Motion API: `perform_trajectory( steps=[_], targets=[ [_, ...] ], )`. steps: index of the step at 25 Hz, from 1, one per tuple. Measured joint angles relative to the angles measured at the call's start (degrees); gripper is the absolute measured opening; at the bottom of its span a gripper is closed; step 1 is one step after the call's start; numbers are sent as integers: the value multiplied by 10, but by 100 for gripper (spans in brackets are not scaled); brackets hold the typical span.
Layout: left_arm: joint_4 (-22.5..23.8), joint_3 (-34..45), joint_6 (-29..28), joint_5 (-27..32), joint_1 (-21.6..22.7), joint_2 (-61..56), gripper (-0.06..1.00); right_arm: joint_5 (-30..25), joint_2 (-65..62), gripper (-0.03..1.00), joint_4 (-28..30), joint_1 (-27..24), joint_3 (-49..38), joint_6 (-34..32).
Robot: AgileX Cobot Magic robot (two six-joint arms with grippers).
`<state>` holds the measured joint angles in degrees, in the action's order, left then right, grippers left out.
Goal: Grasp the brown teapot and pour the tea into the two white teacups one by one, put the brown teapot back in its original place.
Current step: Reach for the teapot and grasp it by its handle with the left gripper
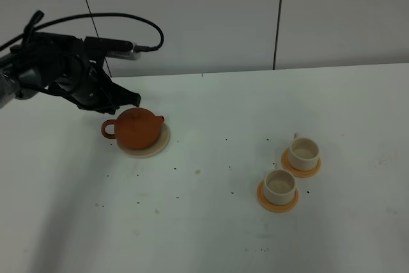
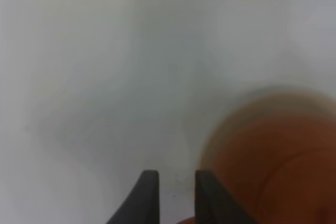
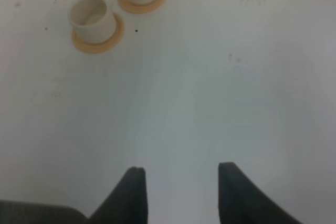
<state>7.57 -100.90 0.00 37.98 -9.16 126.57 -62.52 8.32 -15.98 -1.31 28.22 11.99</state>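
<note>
On the left of the white table (image 1: 204,241), the left gripper (image 1: 131,100) is seen just behind the brown teapot (image 1: 135,128), its fingers (image 2: 148,198) parted narrowly and gripping nothing. The teapot is seated upright on the cream saucer (image 1: 156,148), handle pointed left, spout right. Well to the right, the two white teacups (image 1: 302,151) are stood on orange coasters (image 1: 279,206); the right gripper (image 3: 178,182) is held with fingers spread apart over bare table.

I have a broad bare stretch of white counter (image 1: 217,222) between the small round reddish-brown clay teapot (image 1: 137,129) and the two cream-white cylindrical cups, far (image 1: 303,151) and near (image 1: 280,185). Their orange round coasters (image 1: 278,204) sit just beside each other, leaving no lane between. My left gripper (image 1: 128,100) crowds the teapot's rear, while its front and spout side are open.
</note>
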Motion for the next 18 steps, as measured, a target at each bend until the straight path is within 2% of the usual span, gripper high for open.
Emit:
perform_trajectory(
  steps=[3,6,10,16,18],
  targets=[
    [-15,0,34,17,0,-22,24,0,0,31,0,0,0,0],
    [-55,-5,102,56,0,-37,24,0,0,31,0,0,0,0],
    [-97,-48,188,149,0,-40,24,0,0,31,-2,0,0,0],
    [-98,-110,301,291,0,-43,24,0,0,31,-2,0,0,0],
    [-95,-113,331,300,0,-43,24,0,0,31,-2,0,0,0]
  ],
)
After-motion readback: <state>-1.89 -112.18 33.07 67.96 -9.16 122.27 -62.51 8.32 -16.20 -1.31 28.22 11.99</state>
